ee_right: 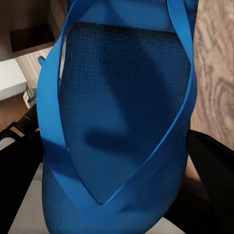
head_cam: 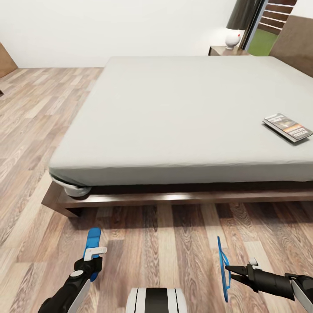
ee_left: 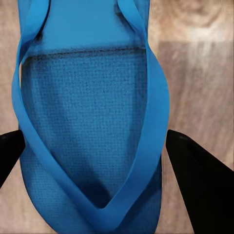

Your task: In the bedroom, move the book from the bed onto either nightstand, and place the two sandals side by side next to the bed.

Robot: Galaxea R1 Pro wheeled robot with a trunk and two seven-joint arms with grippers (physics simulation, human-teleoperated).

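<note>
Each hand pinches a sandal: left hand (head_cam: 92, 260), right hand (head_cam: 230, 270), lower frame. Lay both flat and touching beside the bed (head_cam: 182, 117).

A home bedroom, rendered in a simulator.

A large low bed (head_cam: 182, 117) with a plain off-white mattress on a dark wooden frame takes up most of the room, standing on a wood-plank floor (head_cam: 39, 113) against white walls. At its far corner a nightstand (head_cam: 219, 51) carries a white lamp (head_cam: 233, 38), beside a tall dark-framed window (head_cam: 256, 21). A paperback book (head_cam: 287, 127) lies on the mattress.
</note>
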